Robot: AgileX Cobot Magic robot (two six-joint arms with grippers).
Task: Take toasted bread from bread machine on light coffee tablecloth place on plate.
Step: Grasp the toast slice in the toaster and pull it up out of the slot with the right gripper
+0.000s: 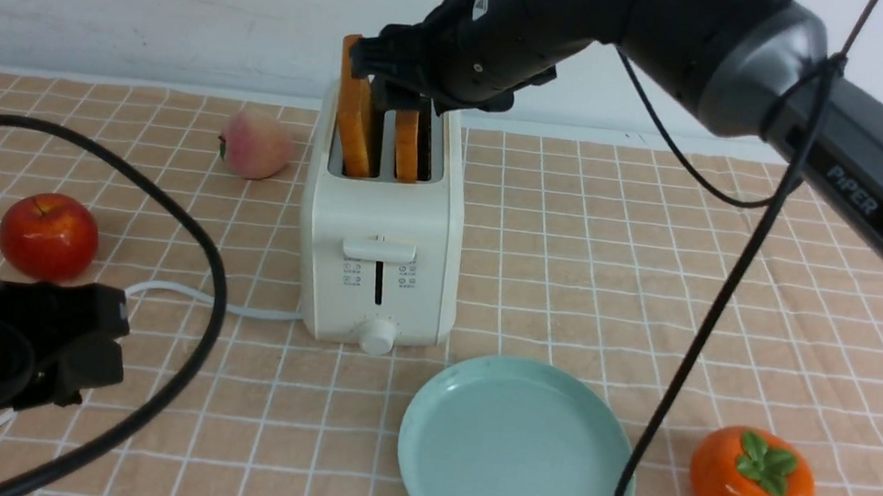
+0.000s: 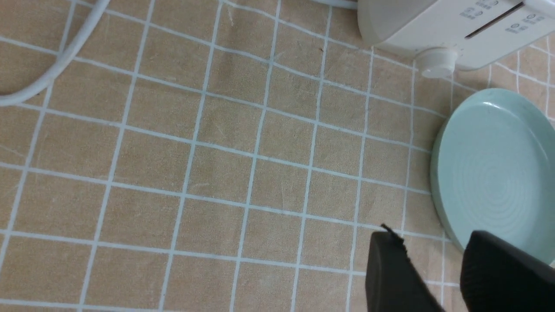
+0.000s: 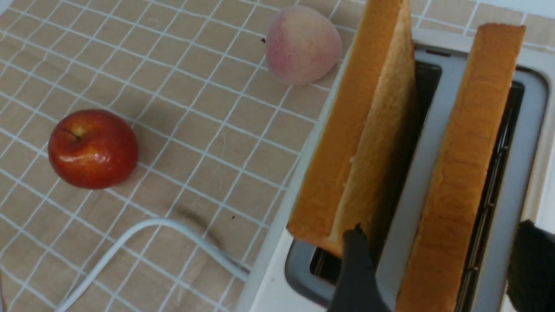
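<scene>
1. Toast, two square golden-tan slices with orange-brown crusts, stands upright in the toaster: a taller slice [image 1: 356, 105] in the left slot and a lower slice [image 1: 406, 145] in the right slot.
2. One cream-white two-slot toaster [image 1: 379, 227] sits on the tan grid-lined tablecloth [image 1: 609, 255] covering the counter. One white cord [image 1: 189, 298] trails off to its left.
3. Right gripper [image 3: 442, 227] hangs over the slots. Its jaws are spread astride the lower slice without pinching it, one finger between the two slices.
4. One round pale mint-green plate [image 1: 512, 446] lies just in front of the toaster.
5. Left gripper [image 2: 429, 242] hovers low over the cloth well left of the plate, jaws partly apart and gripping nothing.
6. Three fruits lie around: one red apple [image 1: 48, 236] and one pink peach [image 1: 255, 144] on the left, and one orange persimmon [image 1: 751, 480] right of the plate.
</scene>
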